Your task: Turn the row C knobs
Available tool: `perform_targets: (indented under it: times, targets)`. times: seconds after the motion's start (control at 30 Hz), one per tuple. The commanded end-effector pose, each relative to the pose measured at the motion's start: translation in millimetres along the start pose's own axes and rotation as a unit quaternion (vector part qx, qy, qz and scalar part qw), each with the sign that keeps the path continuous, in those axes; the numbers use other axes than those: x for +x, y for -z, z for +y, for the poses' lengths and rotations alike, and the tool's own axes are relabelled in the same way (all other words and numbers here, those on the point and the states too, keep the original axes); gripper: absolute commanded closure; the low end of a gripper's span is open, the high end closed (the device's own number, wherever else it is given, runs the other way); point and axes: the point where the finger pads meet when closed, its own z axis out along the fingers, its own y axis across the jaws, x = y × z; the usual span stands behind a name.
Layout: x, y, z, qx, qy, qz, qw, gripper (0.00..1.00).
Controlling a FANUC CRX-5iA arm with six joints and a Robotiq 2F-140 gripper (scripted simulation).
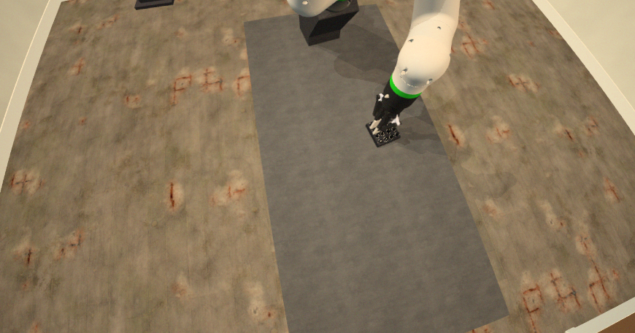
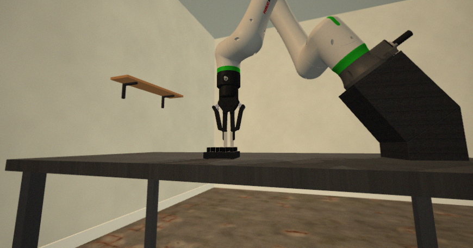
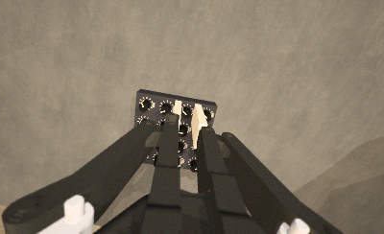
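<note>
The black knob box (image 1: pixel 382 136) stands on its feet on the grey tabletop (image 1: pixel 355 188). It also shows in the side view (image 2: pixel 221 153) and in the wrist view (image 3: pixel 177 129). My gripper (image 1: pixel 381 125) (image 2: pixel 229 144) points straight down over the box, its fingertips at knob height. In the wrist view the two pale finger pads stand a small gap apart, one on each side of a knob (image 3: pixel 183 128) near the box's far edge. The fingers look slightly apart from it, not clamped. The fingers hide several knobs. The names and white lines are too small to read.
The arm's black slanted pedestal (image 2: pixel 403 113) stands at the far end of the dark table (image 2: pixel 231 166), well away from the box. A wooden wall shelf (image 2: pixel 145 86) hangs beyond the table. The box sits near the table's right edge.
</note>
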Motion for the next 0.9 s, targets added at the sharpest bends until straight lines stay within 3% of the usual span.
perform_targets:
  times: [0.0,0.6,0.87]
  targets:
    - [0.0,0.6,-0.2,0.0,0.0,0.0,1.0,0.88]
    - [0.0,35.5,-0.1,0.0,0.0,0.0,1.0,0.88]
    - [0.0,38.0,-0.1,0.0,0.0,0.0,1.0,0.88]
